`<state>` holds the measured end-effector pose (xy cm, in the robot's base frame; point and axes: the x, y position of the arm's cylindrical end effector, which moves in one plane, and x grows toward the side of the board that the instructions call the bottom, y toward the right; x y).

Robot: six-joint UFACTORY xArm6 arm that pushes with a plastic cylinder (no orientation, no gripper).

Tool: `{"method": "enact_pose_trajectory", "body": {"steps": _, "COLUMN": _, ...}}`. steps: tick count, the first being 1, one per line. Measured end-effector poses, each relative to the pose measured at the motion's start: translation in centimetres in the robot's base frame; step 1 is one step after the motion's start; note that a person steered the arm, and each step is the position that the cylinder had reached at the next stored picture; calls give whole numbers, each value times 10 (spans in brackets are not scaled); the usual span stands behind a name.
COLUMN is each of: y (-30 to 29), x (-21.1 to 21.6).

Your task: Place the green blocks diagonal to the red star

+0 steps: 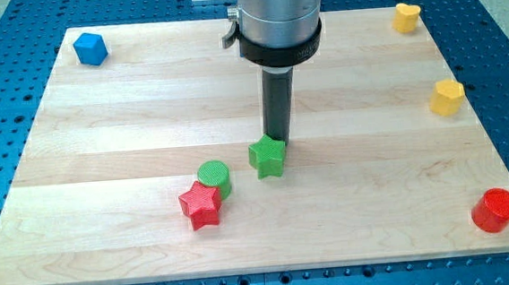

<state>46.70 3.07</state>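
A pale wooden board point(144, 105) is seen from above and slightly in front, laid on a blue perforated table point(499, 36). A grey cylindrical arm housing point(279, 15) comes down from the view's top edge near the middle, and a straight dark rod point(278, 100) is carried beneath it. No gripper is fitted, so nothing is spread, pressed together or pinched.

My tip point(278, 142) is placed a little below the board's centre, at the upper right edge of the green star point(267, 157); the two appear to be touching, though actual contact cannot be confirmed. The green star is thus found just below and slightly left of the tip.

The green cylinder point(214, 177) is set to the left of the green star, a small gap being left between them. It is well apart from the tip, down and to the left. The red star point(200, 205) is pressed against the cylinder's lower left side, towards the board's bottom edge, left of centre. The cylinder therefore lies diagonally up and right of the red star, and the green star lies further along the same diagonal.

A blue cube point(91, 49) is seen at the board's top left corner. A yellow block point(406, 16) is placed at the top right corner, and a second yellow block point(447, 97) is found along the right edge below it. A red cylinder point(495, 210) is placed near the bottom right corner.
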Motion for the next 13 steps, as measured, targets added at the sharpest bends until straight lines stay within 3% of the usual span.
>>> {"method": "enact_pose_trajectory", "body": {"steps": 1, "y": -22, "x": 39}}
{"method": "enact_pose_trajectory", "body": {"steps": 3, "y": -29, "x": -9}}
{"method": "enact_pose_trajectory", "body": {"steps": 4, "y": -33, "x": 21}}
{"method": "enact_pose_trajectory", "body": {"steps": 5, "y": -32, "x": 103}}
{"method": "enact_pose_trajectory", "body": {"steps": 6, "y": -28, "x": 113}}
{"method": "enact_pose_trajectory", "body": {"steps": 8, "y": -11, "x": 96}}
{"method": "enact_pose_trajectory", "body": {"steps": 9, "y": -43, "x": 73}}
{"method": "enact_pose_trajectory", "body": {"steps": 11, "y": -161, "x": 58}}
{"method": "enact_pose_trajectory", "body": {"steps": 13, "y": -160, "x": 57}}
